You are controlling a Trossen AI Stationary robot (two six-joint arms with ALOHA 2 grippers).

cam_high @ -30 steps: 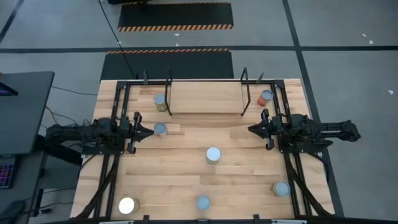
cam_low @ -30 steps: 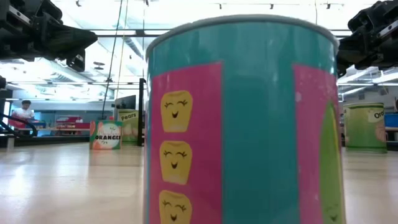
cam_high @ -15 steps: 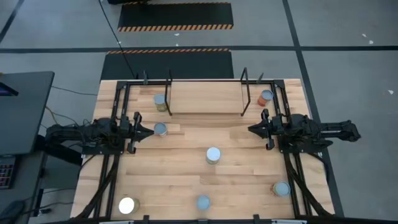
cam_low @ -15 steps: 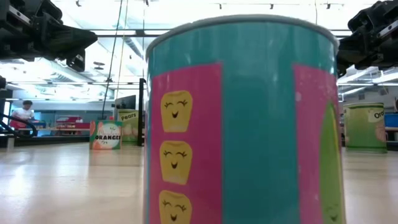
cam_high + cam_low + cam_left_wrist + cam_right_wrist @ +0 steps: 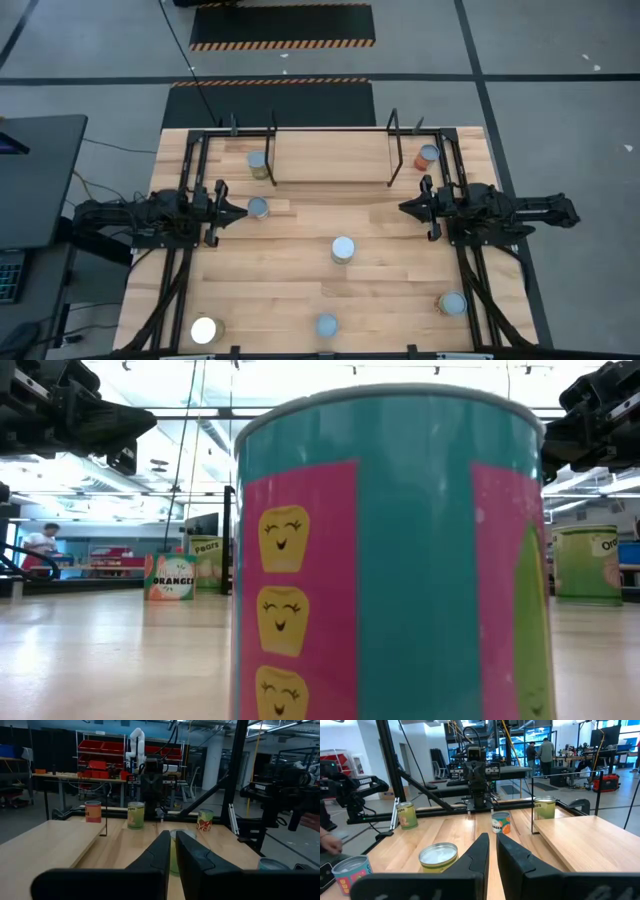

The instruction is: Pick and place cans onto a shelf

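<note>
The shelf (image 5: 330,157), a light-wood board between black wire frames, stands at the table's far middle. Several cans stand upright on the tabletop: one beside each shelf end (image 5: 258,162) (image 5: 428,156), one in the middle (image 5: 343,249), others along the near edge (image 5: 205,330) (image 5: 327,325) (image 5: 452,303). My left gripper (image 5: 243,211) is shut and points level, with a can (image 5: 258,208) standing well below its tips (image 5: 172,851). My right gripper (image 5: 404,208) (image 5: 492,851) is shut at the right, holding nothing. A teal-and-pink can (image 5: 390,560) fills the low view.
Black frame rails (image 5: 195,160) run along both table sides under the arms. A dark screen (image 5: 35,170) stands off the table's left. A person's hand (image 5: 326,840) shows at the edge of the right wrist view. Bare wood lies between the two grippers.
</note>
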